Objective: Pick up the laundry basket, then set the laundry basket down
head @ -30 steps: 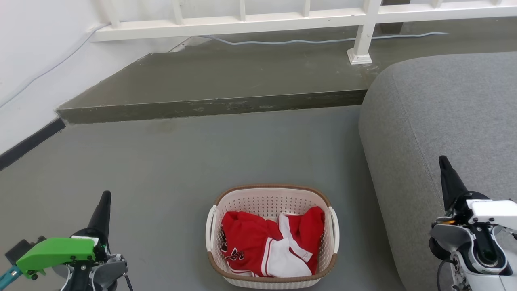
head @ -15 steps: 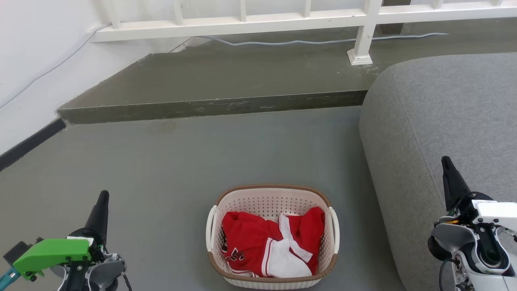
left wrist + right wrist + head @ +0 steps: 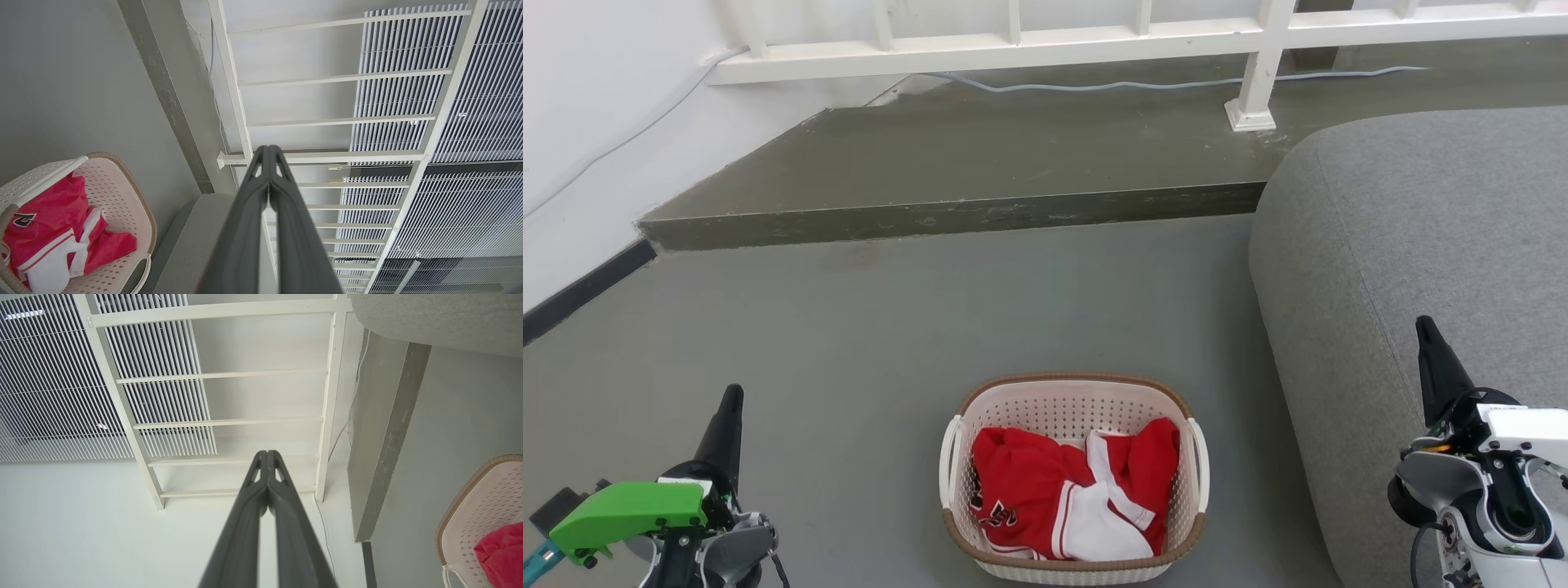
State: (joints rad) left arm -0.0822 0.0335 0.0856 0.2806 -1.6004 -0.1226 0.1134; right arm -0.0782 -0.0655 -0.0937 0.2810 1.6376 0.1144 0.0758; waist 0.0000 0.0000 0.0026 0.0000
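Laundry basket (image 3: 1070,408) on open floor (image 3: 890,327) near edge of sofa (image 3: 1405,220); left claw (image 3: 734,394), right claw (image 3: 1423,325) each pinched together.

Open grey floor (image 3: 890,327) is lying left of and beyond the laundry basket (image 3: 1074,404), leaving free approach to its left handle (image 3: 947,459). On the right, the grey sofa (image 3: 1421,229) is crowding close, leaving only a narrow strip of floor beside the right handle (image 3: 1200,464). A raised step (image 3: 947,216) and white railing (image 3: 1013,51) are closing off the far side. Red and white clothing (image 3: 1045,486) is occupying the basket's interior.
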